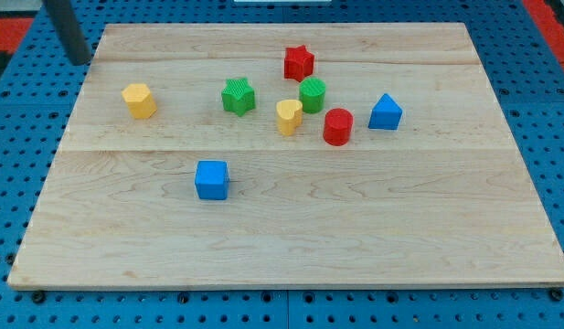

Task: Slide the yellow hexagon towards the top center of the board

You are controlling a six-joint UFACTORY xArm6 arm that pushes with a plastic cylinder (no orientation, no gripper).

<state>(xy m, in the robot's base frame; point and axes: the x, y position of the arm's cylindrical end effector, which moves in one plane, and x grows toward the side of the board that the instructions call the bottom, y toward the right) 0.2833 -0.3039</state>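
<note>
Blue perforated panelling is seen around a pale wooden board, which serves as the counter for the blocks.

Nearest the view's bottom, a blue cube is found alone, left of centre. Further up, a loose cluster is spread across the middle: a yellow heart, a red cylinder and a blue triangular block, with a green star and a green cylinder just behind them. The yellow heart and the green cylinder appear to be touching or nearly so; which cannot be told. A red star is set farthest up.

The yellow hexagon is placed well apart from the cluster, towards the view's left, at about the height of the green star.

No gripper is fitted, so nothing is held. My tip is seen at the board's top left corner, up and left of the yellow hexagon and clear of it.

The hexagon is judged to be light, rigid and ready to slide on the smooth wood; it is best pushed from its lower left face, squarely, since an off-centre push would probably spin it aside.

The rod's upper part is cut off by the view's top edge, and whether its end rests on the board or just off it is hard to make out.
</note>
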